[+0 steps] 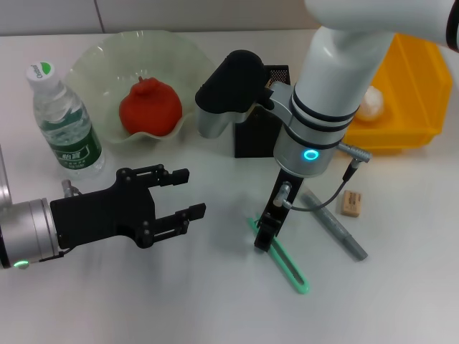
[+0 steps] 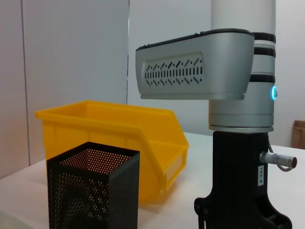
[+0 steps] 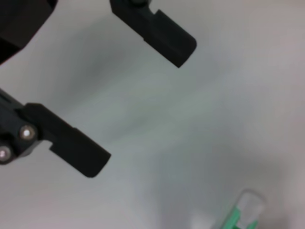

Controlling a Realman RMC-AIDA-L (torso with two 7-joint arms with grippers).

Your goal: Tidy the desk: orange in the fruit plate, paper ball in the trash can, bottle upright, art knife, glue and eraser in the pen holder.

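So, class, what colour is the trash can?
Bright yellow; the trash can shows best in the left wrist view.

White-and-silver arms — black end effectors, cyan ring light, grey cable.

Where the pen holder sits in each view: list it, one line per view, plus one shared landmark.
Head view: the pen holder stands upper centre on the desk, partly behind the right arm, left of the trash can.
Left wrist view: lower left, in front of the trash can.
Right wrist view: not in it.
Shared landmark: the yellow trash can, next to the holder in both views that show it.
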